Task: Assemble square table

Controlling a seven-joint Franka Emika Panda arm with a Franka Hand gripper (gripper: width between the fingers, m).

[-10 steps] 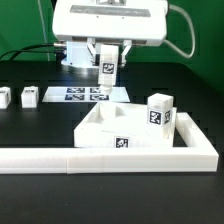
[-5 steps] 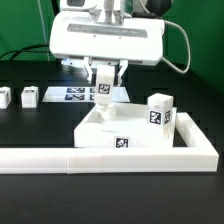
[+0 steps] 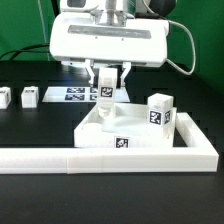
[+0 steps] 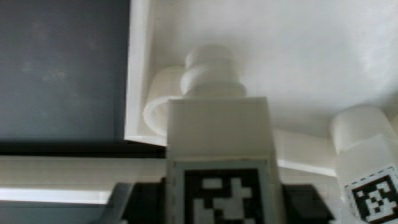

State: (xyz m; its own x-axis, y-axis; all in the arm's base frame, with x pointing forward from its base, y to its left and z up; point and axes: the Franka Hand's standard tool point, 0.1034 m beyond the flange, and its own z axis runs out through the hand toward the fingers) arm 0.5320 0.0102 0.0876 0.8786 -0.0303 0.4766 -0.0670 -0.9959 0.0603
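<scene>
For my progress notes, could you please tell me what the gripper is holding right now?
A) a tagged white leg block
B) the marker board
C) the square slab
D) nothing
A: the gripper has its fingers closed on a tagged leg block, held upright over the far corner of the square slab.

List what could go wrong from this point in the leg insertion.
1. The tool grips a leg above the corner socket of the tabletop; if slightly off-centre, it may catch the rim and jam.
2. The standing leg is nearby; a sideways correction could knock it.
</scene>
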